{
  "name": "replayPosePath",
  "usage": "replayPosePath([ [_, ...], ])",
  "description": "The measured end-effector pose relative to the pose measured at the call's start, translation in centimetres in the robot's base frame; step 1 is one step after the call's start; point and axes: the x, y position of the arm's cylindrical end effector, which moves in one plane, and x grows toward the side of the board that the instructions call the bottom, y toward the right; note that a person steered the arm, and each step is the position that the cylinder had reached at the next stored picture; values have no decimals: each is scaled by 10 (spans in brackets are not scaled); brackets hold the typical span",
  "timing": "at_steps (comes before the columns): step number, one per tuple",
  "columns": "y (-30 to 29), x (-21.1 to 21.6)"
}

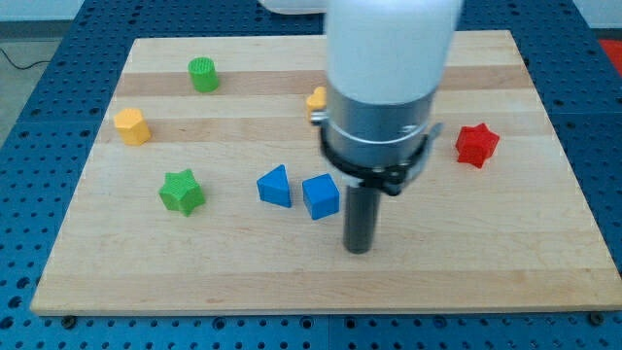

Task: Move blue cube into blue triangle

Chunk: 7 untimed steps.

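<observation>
Blue cube (321, 196) near board centre, just beside blue triangle (275, 187) at its nine o'clock; not touching, parted by a small gap. Judged nearly done. Placed so for one reason: a short shove toward nine o'clock closes whatever gap is left.

Rod upright, hanging straight down from a wide pale-and-grey arm housing (389, 87) filling the upper middle of the view. My tip (360, 249) down at board level, at about four o'clock from the cube, close by but apart from it. No jaws here, nothing gripped or carried; merely a bare rod end moving by the block. Being at that side makes sense as a start for pushing leftward, though a little low: better shifted toward three o'clock of the cube first, else a risk of skidding the cube up and past the triangle.

Elsewhere on the wooden board (544, 282): green star (182, 192) at nine o'clock of the triangle, yellow block (131, 126) and green cylinder (203, 74) toward ten and eleven, red star (476, 144) at two o'clock of the cube, and an orange-yellow block (317, 101) half hidden behind the arm.
</observation>
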Motion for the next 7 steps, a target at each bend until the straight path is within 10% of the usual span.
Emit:
replayPosePath([
  [4, -46, -28],
  [7, 36, -67],
])
